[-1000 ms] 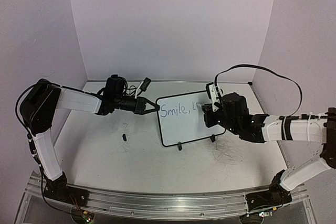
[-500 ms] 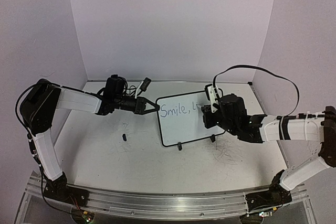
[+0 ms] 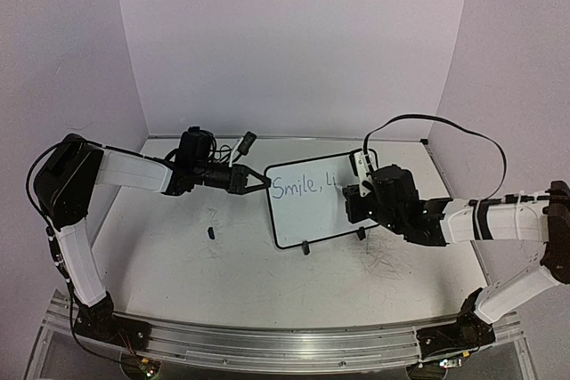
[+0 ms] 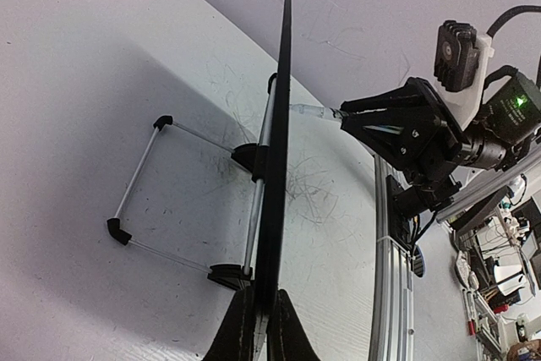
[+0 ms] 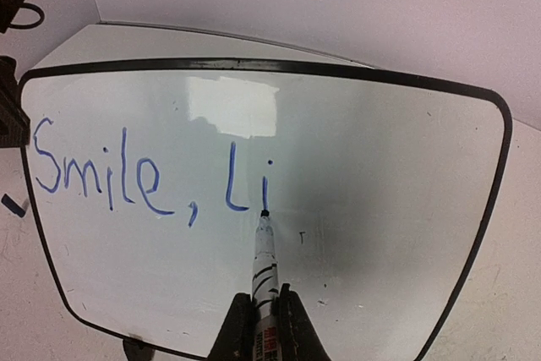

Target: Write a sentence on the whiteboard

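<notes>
Board: small glossy black-framed whiteboard [image 5: 389, 209]
Writing: blue sentence [image 5: 127, 177], "Smile, Li"
Right gripper [image 5: 264, 303]: clamped on white marker [image 5: 264, 251]; tip touching board
Left gripper [image 4: 261, 309]: pinching board edge

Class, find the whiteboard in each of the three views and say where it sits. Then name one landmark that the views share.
Top external: the whiteboard stands mid-table, between the two arms.
Left wrist: whiteboard edge-on, a thin black line up the middle.
Right wrist: whiteboard face-on, filling most of the picture.
Shared landmark: the right gripper holding the marker at its face.
</notes>
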